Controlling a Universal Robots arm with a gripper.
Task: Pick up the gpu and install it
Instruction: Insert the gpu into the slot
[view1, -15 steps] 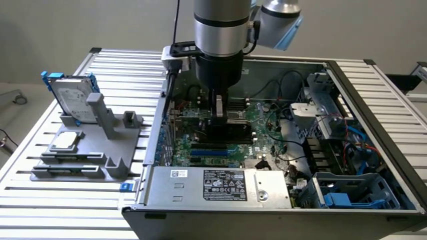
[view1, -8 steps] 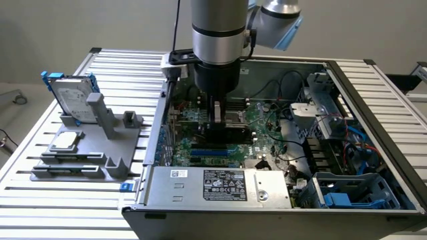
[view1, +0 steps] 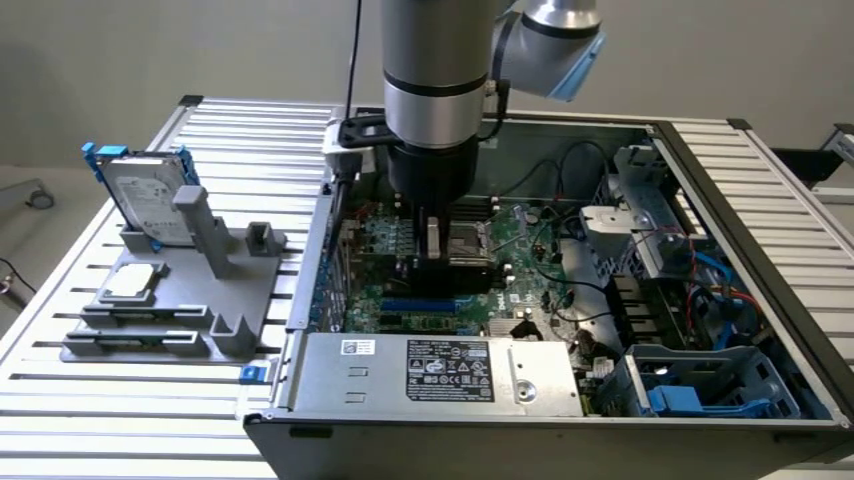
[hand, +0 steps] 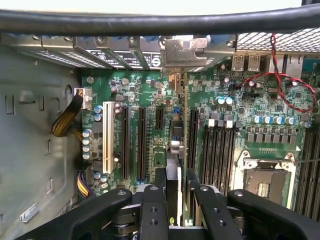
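Note:
The gpu (hand: 184, 125) shows edge-on in the wrist view as a thin upright board with its silver end bracket (hand: 183, 52) up against the case's rear slot openings. My gripper (hand: 178, 192) is shut on it, one black finger (hand: 153, 200) on each side. The card stands upright over the green motherboard (hand: 150, 95), in line with the black expansion slots (hand: 141, 145); whether its edge sits in a slot is hidden. In the exterior view my gripper (view1: 435, 245) reaches straight down into the open computer case (view1: 694, 160).
A white slot (hand: 108, 135), memory slots (hand: 217, 150) and the CPU socket (hand: 262, 180) flank the card. Red wires (hand: 280, 85) loop near the rear ports. Outside the case, a grey fixture (view1: 200, 320) holds a hard drive in a blue caddy (view1: 140, 195) and a CPU chip (view1: 134, 282).

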